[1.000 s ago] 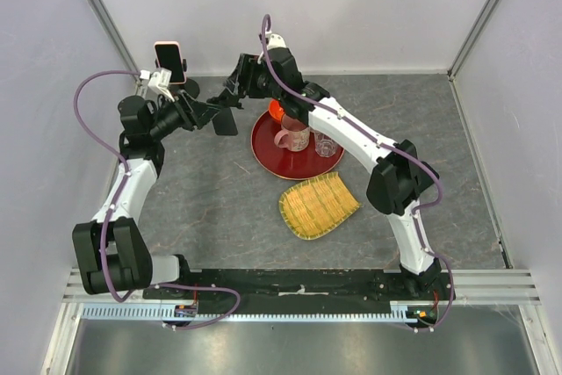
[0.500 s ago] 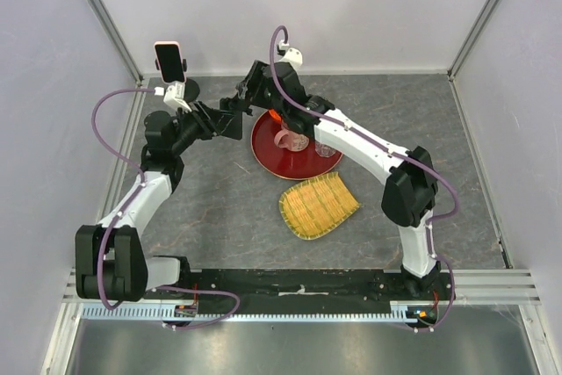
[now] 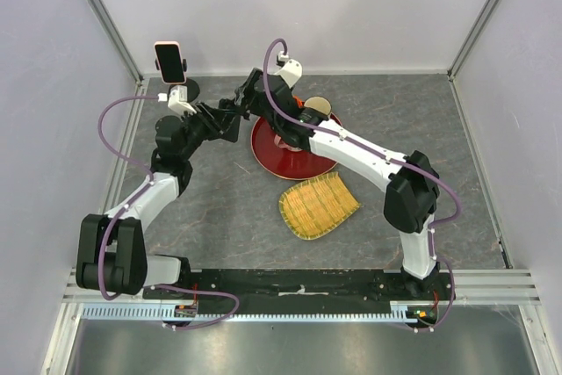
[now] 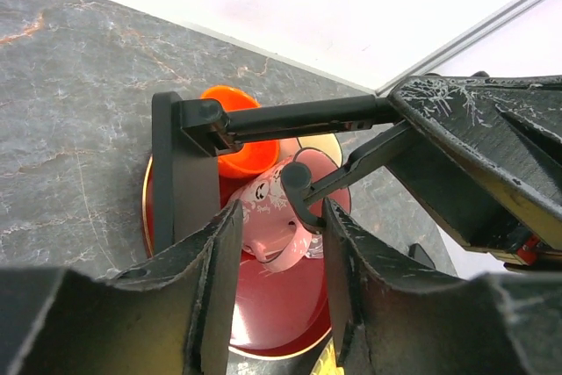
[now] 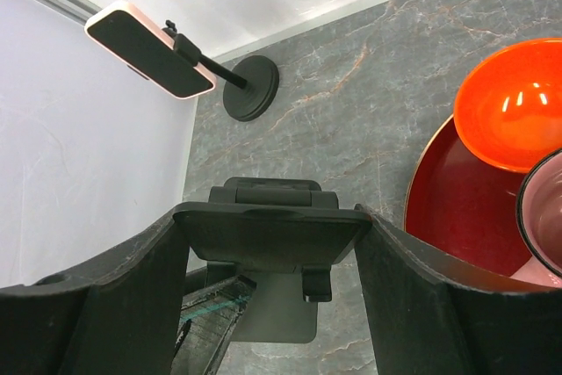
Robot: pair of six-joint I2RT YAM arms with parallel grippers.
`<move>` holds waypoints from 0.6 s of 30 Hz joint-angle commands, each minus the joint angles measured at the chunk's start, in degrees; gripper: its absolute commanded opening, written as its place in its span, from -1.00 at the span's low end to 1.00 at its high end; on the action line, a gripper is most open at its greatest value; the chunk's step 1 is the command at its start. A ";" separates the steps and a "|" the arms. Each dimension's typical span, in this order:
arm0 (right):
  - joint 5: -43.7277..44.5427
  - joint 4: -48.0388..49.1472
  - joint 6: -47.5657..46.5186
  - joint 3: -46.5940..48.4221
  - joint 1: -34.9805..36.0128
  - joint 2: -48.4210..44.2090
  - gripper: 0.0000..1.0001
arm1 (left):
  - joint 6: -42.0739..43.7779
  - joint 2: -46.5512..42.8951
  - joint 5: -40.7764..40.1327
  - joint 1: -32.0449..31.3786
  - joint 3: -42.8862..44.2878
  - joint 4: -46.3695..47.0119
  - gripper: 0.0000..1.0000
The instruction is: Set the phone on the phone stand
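Note:
The phone (image 3: 170, 61), black with a pink edge, is clamped on a black arm holder with a round base (image 3: 186, 90) at the back left; it also shows in the right wrist view (image 5: 149, 50). A black folding phone stand (image 3: 230, 126) is held in the air between both grippers. My right gripper (image 5: 272, 243) is shut on the stand's top plate (image 5: 268, 217). My left gripper (image 4: 281, 243) is open, its tips beside the stand's hooked lip (image 4: 299, 195), which touches the right finger.
A red round tray (image 3: 263, 151) holds a pink cup (image 4: 268, 226), an orange bowl (image 5: 514, 103) and a glass. A woven bamboo tray (image 3: 318, 205) lies in front of it. A tan cup (image 3: 318, 109) shows behind the right arm.
Both arms have moved closer together around the folding stand. The left arm shifted right and the right wrist moved a little sideways. The phone on its holder has not moved.

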 commanded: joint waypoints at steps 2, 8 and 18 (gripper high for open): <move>4.04 5.27 1.50 0.48 1.54 -3.76 -1.00 | -1.65 -0.05 -4.30 -0.11 -1.22 5.54 -0.13; 6.07 5.53 1.23 0.56 3.04 -3.59 -1.00 | -1.82 -0.14 -4.65 -0.02 -1.66 6.07 -0.29; 6.86 5.97 -1.31 2.58 5.06 -1.92 -0.57 | -1.03 -2.51 -8.43 -0.73 -3.33 7.47 -0.95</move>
